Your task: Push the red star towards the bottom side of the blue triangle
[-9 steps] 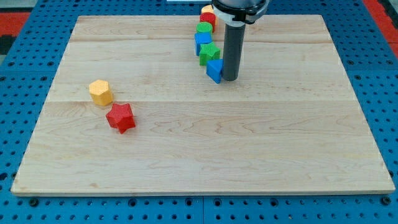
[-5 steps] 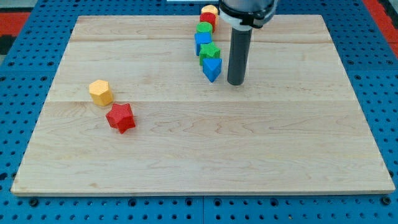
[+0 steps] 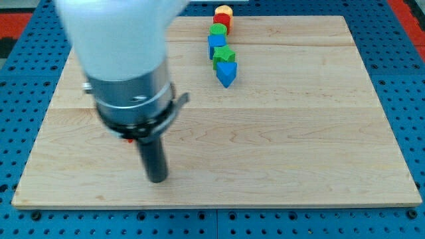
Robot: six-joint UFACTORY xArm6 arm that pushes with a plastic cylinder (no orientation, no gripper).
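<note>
Red star (image 3: 130,139) mostly hidden behind arm, on wooden board (image 3: 299,146).

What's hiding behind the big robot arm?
A tiny bit of red peeks out beside my rod, probably the red star. The arm covers the rest, so anything else behind it cannot be seen. My tip sits nearer the view's bottom than that red bit.
</note>
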